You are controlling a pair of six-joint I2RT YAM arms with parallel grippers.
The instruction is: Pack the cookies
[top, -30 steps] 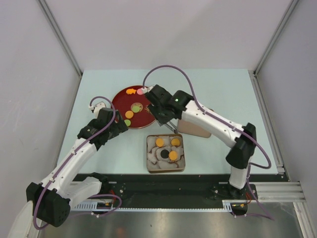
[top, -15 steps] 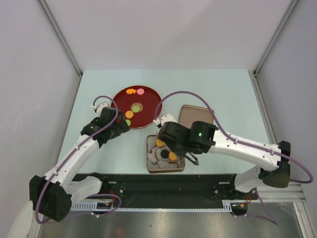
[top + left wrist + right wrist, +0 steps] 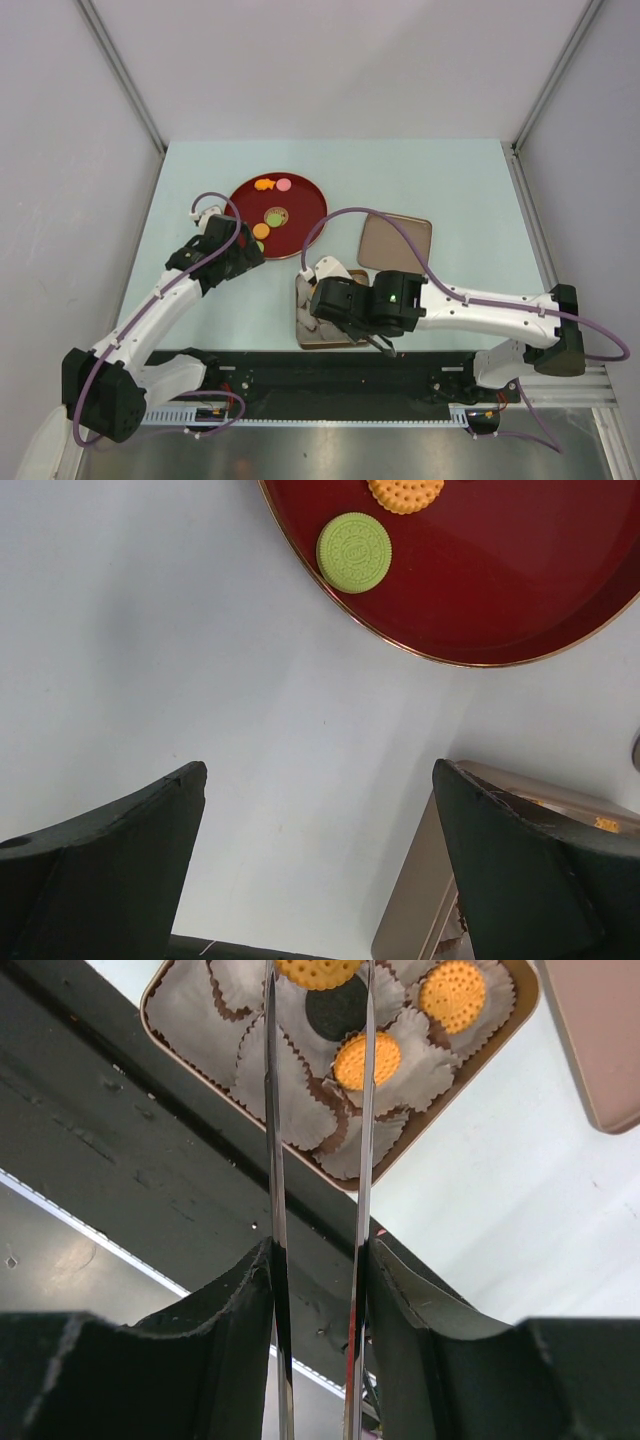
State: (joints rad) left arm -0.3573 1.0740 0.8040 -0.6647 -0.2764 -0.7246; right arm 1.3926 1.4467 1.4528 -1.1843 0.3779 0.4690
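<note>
Up-left of the tin (image 3: 305,335), top view, the plate (image 3: 305,205) has loose cookies (image 3: 260,231). Left wrist: left gripper (image 3: 318,775) spread wide, empty, also up-left of the tin. Right wrist: right gripper (image 3: 319,972) blades apart above the tin, four cookies sitting in it

Two white-and-black arms, purple cabling.
Left arm (image 3: 150,316) and right arm (image 3: 480,308): white link shells, black joint housings. Purple cable (image 3: 345,212) loops off each arm and runs along the links. Small green light (image 3: 393,297) on the right arm's black wrist housing. Left end effector (image 3: 318,770): two broad dark matte fingers (image 3: 110,870), wedge-shaped, edges slightly rough. Right end effector (image 3: 318,980): two thin shiny metal blades (image 3: 272,1160) fixed to black textured finger blocks.
</note>
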